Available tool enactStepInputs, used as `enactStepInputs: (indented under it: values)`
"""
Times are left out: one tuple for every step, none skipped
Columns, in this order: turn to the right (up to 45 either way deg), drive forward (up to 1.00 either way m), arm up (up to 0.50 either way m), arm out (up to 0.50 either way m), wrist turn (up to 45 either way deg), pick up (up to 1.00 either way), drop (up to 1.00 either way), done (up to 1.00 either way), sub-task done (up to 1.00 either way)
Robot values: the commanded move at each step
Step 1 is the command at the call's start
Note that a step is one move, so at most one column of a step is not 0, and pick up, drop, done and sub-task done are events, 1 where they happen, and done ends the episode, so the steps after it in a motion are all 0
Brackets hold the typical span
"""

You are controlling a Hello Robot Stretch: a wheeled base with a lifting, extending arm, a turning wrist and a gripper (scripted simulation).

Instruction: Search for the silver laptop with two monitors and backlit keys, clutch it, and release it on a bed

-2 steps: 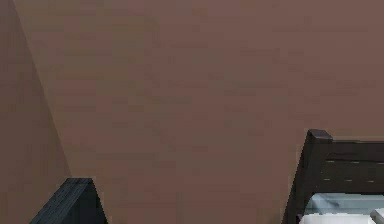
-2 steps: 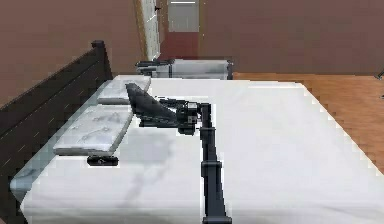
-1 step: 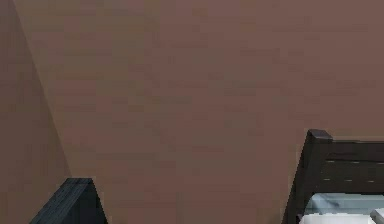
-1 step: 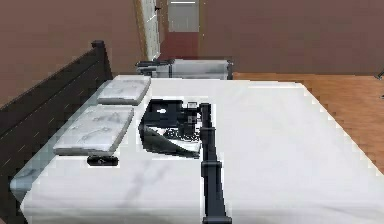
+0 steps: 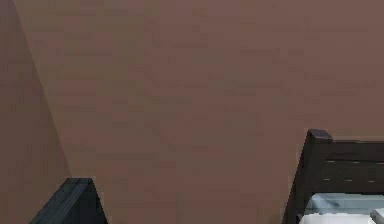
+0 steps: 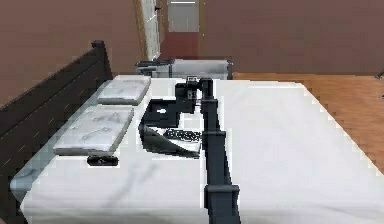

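Phase: placing, near end | laptop (image 6: 168,135) on bed (image 6: 290,140), beside arm (image 6: 215,150) | fingers (image 6: 181,93): cannot tell whether grasping | left: confirm release

One bed (image 6: 290,130), two pillows (image 6: 125,91), one laptop (image 6: 165,132), one small dark object (image 6: 103,159), one door (image 6: 183,18).

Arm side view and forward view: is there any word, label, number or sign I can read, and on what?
No text can be read.
The laptop on the bed: its keys are dark specks, too small to read.
The pillows, headboard and door: no writing seen.
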Motion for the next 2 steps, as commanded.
enactStepInputs:
  values:
    - [0.0, 0.00, 0.00, -0.08, 0.0, 0.00, 0.00, 0.00, 0.00]
    - [0.0, 0.00, 0.00, 0.00, 0.0, 0.00, 0.00, 1.00, 0.00]
